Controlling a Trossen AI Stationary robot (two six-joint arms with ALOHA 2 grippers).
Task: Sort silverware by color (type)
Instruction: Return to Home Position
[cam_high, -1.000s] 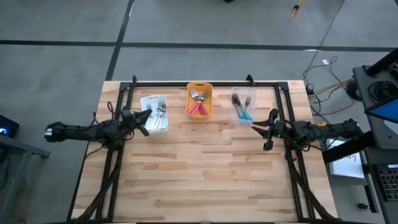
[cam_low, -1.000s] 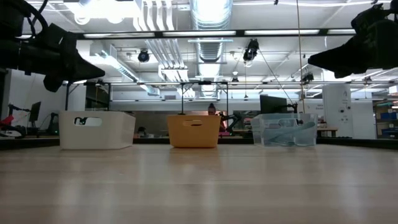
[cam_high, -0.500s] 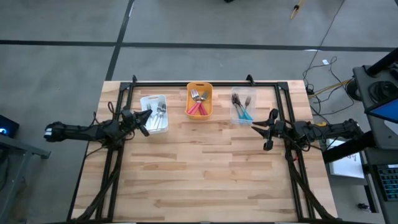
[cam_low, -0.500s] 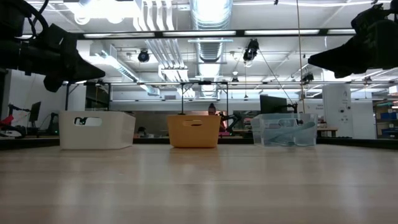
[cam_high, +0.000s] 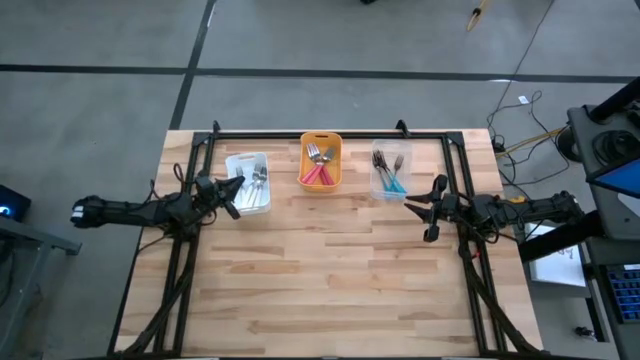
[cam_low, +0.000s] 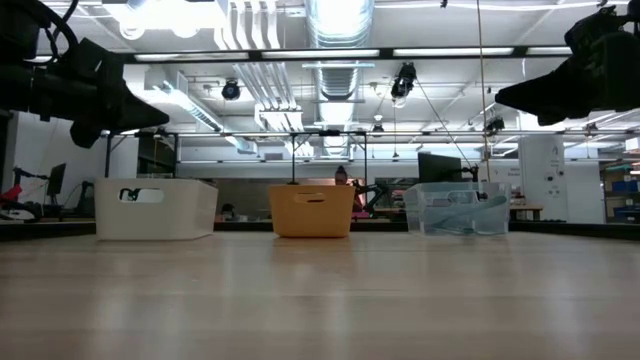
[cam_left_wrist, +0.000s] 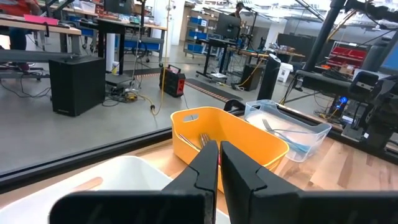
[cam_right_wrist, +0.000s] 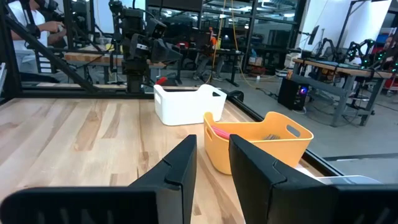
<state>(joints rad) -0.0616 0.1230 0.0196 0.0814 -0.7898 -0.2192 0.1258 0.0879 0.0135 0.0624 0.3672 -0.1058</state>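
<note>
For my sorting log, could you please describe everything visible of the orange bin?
The orange bin looks like smooth plastic, rectangular with rounded corners and a handle slot in an end wall. It stands upright near the table's far edge, between the white bin and clear bin, touching neither. Pink-handled forks lie inside.

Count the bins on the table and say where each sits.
3, in a row along the far edge of the wooden table: white rectangular plastic bin at left, orange plastic bin in the middle, clear plastic bin at right. None seems hidden.

Bright, even overhead light; glare from ceiling lamps (cam_low: 165, 12)
</note>
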